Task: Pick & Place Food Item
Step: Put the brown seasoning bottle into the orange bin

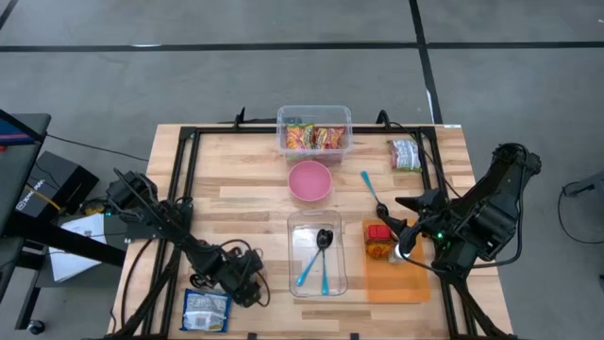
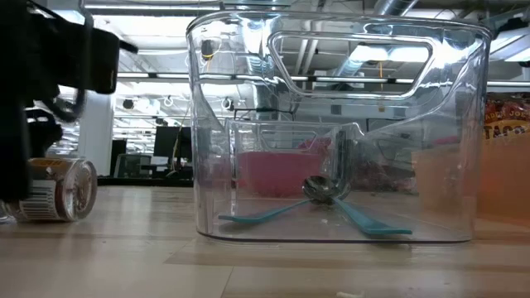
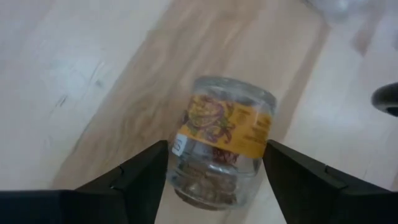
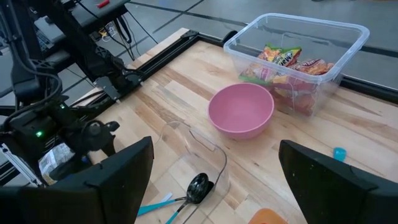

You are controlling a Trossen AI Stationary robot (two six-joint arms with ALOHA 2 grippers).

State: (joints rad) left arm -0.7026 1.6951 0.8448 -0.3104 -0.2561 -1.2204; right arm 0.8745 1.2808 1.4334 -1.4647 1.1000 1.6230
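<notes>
Near the counter's [image 1: 236, 170] front-left corner, the left gripper's [image 3: 214, 171] fingers, partly open, grip the clear orange-labelled jar [image 3: 221, 146] lying on its side, which might roll away if pinched off-centre

High view: straight down over the whole wooden table [image 1: 255, 170] and both arms.
Low view: at tabletop level, close in front of the clear container [image 2: 335, 124], facing the room beyond.
Left wrist view: looks down past its own fingers [image 3: 134, 180], very near a jar [image 3: 221, 146] lying between them.
Right wrist view: angled across the table toward the pink bowl [image 4: 241, 109].
Shared: the clear container [image 1: 317, 253] appears in high, low and right wrist views.
</notes>
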